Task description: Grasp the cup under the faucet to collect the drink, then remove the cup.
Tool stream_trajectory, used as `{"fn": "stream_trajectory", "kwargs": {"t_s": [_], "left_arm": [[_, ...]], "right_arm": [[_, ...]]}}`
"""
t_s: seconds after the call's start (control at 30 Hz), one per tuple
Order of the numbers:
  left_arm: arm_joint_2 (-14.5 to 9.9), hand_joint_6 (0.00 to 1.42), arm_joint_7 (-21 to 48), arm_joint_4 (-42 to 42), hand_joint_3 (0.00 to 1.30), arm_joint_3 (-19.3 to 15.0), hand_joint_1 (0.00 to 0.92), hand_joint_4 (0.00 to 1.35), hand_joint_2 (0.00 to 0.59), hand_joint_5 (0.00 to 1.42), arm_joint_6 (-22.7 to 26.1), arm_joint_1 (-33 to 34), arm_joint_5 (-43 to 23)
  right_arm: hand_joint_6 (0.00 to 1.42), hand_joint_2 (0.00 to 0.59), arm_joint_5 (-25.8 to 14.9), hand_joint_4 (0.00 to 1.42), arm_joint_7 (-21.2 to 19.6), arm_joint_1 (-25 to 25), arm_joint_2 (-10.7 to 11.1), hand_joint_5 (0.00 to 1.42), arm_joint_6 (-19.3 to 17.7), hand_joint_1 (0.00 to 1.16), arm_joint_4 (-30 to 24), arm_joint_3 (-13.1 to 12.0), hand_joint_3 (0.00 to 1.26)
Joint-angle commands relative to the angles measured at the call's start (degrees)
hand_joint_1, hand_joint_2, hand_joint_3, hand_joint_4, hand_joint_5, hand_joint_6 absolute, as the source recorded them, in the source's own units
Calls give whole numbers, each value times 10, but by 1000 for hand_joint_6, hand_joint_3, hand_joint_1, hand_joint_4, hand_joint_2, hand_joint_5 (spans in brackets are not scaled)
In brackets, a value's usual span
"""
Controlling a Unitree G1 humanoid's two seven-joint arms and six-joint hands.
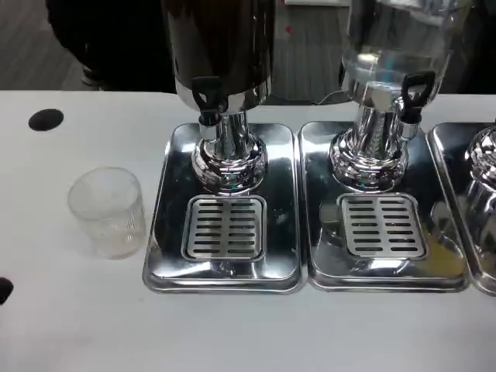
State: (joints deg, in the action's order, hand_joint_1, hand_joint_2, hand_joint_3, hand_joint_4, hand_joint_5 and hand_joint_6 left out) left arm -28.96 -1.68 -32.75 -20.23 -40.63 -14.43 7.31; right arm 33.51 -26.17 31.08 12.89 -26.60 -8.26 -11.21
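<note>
White table point(70, 325) before me: clear cup point(107, 211) stands left of the dark dispenser's tray point(164, 232). At the left edge, a dark tip point(4, 291), perhaps my left hand; its grip I cannot tell.

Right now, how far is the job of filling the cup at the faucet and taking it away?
Nothing looks done yet. The clear cup stands upright on the white table, left of the left drip tray, and looks empty. It is not under the black faucet of the dark dispenser. No robot hand holds it. Still left: grasp the cup, set it on the grate, collect the drink, remove the cup.
</note>
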Motion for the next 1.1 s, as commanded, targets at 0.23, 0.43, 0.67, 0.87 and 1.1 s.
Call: {"fn": "stream_trajectory", "kwargs": {"t_s": [0.23, 0.43, 0.67, 0.87, 1.1], "left_arm": [[-18, 70, -9, -69, 0, 29, 358, 0, 38, 38, 34, 73, 16], [-25, 71, -21, -94, 0, 55, 364, 0, 34, 39, 65, 118, 39], [-29, 85, -39, -95, 0, 101, 367, 0, 32, 50, 97, 152, 83], [-27, 87, -45, -97, 0, 130, 357, 0, 32, 51, 120, 175, 97], [-27, 101, -46, -92, 0, 157, 342, 13, 35, 52, 137, 195, 106]], "right_arm": [[26, 586, 0, 197, -2, -11, -3, 97, -2, 590, -1, 7, 321], [26, 586, -4, 197, 0, -13, -2, 97, -1, 587, -2, 5, 321], [26, 586, -9, 197, 2, -14, -1, 97, -1, 585, -7, 0, 321], [26, 586, -15, 197, 3, -11, 1, 97, -4, 583, -9, -5, 321], [26, 586, -17, 203, 5, -8, 0, 104, -6, 581, -19, -7, 321]]}}
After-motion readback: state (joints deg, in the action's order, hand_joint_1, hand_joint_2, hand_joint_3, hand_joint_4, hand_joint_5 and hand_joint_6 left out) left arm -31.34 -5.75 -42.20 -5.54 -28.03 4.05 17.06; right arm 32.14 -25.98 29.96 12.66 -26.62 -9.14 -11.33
